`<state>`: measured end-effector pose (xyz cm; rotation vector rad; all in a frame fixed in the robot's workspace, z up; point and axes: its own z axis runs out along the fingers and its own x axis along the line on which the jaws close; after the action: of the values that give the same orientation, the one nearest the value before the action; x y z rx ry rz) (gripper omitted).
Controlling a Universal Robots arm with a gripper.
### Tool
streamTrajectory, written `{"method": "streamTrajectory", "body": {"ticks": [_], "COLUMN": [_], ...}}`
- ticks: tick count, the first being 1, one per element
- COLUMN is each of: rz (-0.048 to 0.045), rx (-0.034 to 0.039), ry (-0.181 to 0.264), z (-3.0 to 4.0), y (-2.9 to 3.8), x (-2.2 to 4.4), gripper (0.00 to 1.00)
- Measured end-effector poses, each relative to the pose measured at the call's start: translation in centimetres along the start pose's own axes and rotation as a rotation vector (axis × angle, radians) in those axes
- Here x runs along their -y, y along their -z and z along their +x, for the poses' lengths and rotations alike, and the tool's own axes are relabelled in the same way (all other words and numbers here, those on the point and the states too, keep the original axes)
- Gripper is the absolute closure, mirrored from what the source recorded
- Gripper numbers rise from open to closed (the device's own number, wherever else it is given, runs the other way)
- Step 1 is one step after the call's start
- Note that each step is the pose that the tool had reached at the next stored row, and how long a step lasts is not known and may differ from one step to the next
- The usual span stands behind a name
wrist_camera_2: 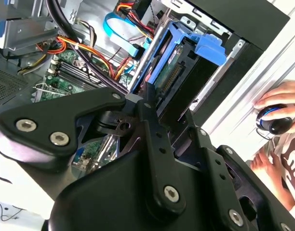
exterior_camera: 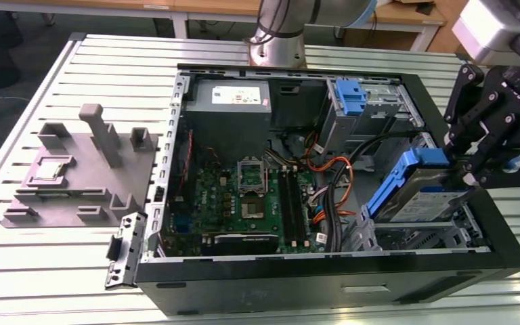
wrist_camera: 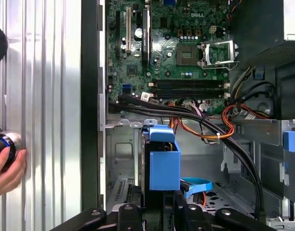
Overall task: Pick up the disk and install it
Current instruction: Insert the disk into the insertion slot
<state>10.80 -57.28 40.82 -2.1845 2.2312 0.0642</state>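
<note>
Disk (exterior_camera: pixel 420 196) is seen in the exterior view at the exterior view's right end of the open computer case (exterior_camera: pixel 332 281). It is tilted, with its long axis sloping down into the drive bay, blue tab end uppermost and white-and-blue labelled face turned to the exterior camera, and it is clamped by the gripper (exterior_camera: pixel 470 177). A white label is borne by the power supply box (exterior_camera: pixel 233 98), and orange cables (exterior_camera: pixel 332 179) lie between disk and motherboard (exterior_camera: pixel 242 203). In the second wrist view the disk (wrist_camera_2: pixel 179 72) is gripped edgewise by the black fingers (wrist_camera_2: pixel 148 113). In the first wrist view the disk (wrist_camera: pixel 163 163) is presented blue end on, the jaws closed tight against its sides, with black cables (wrist_camera: pixel 186 113) crossing just beyond it.
</note>
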Motion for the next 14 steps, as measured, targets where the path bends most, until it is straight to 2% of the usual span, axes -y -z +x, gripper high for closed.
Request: {"method": "streamTrajectory", "body": {"ticks": [14], "rz": [0.0], "rx": [-0.0001], "ry": [0.0], "z": [0.11], "y": [-2.54], "x": [0.04], "gripper": [0.65]}}
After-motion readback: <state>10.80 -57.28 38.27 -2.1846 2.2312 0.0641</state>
